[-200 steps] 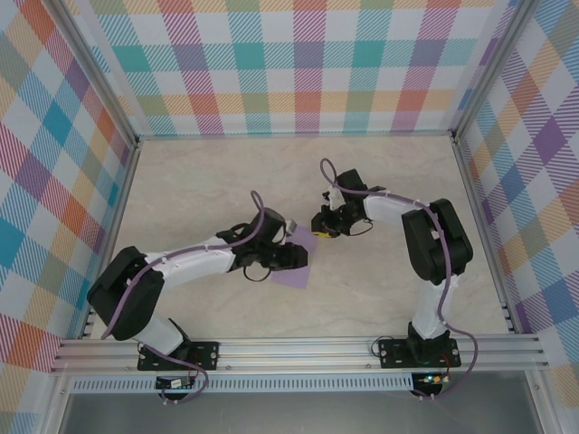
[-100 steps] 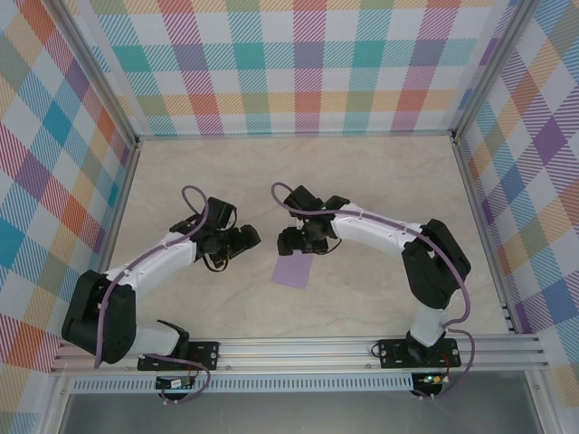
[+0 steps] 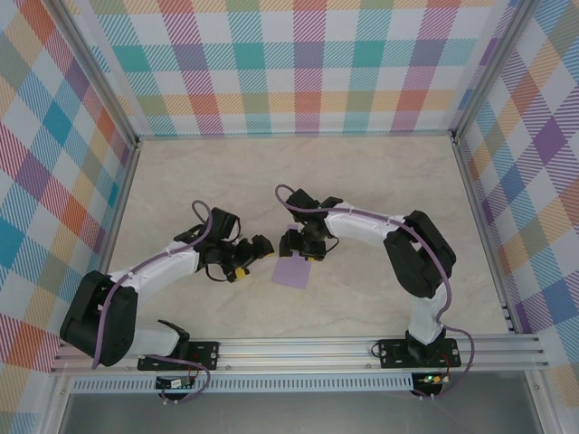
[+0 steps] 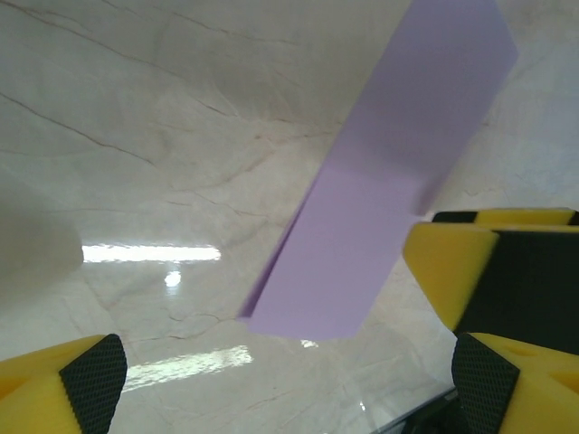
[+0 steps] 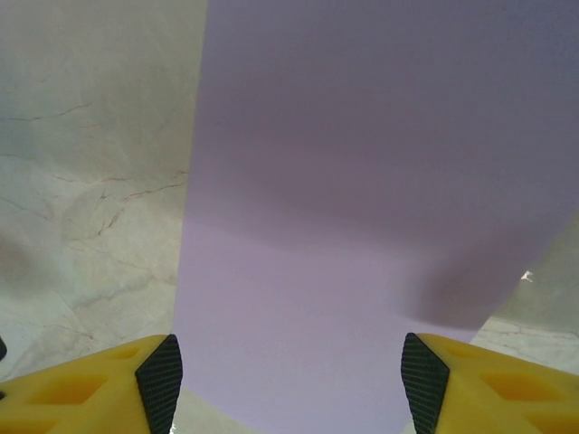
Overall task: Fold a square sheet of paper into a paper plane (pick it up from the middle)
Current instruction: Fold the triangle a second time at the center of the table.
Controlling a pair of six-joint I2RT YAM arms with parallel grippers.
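Note:
The lavender sheet of paper (image 3: 292,274) lies on the table between the arms and looks like a folded rectangle. In the left wrist view the paper (image 4: 380,199) runs as a long strip with one edge raised off the table. My left gripper (image 3: 254,255) is open just left of the sheet, and its yellow fingers (image 4: 63,384) are spread wide with nothing between them. My right gripper (image 3: 297,250) hovers open over the sheet's far edge. From the right wrist, the paper (image 5: 362,181) lies under and ahead of the open right gripper (image 5: 291,384).
The marble-patterned tabletop (image 3: 380,190) is walled by plaid panels on three sides. An aluminium rail (image 3: 298,348) runs along the near edge by the arm bases. A yellow finger of the right gripper (image 4: 452,262) shows at the right of the left wrist view.
The left gripper left the paper, swung away left, then edged back toward the sheet's left side. The right gripper moved left over the sheet's far edge.

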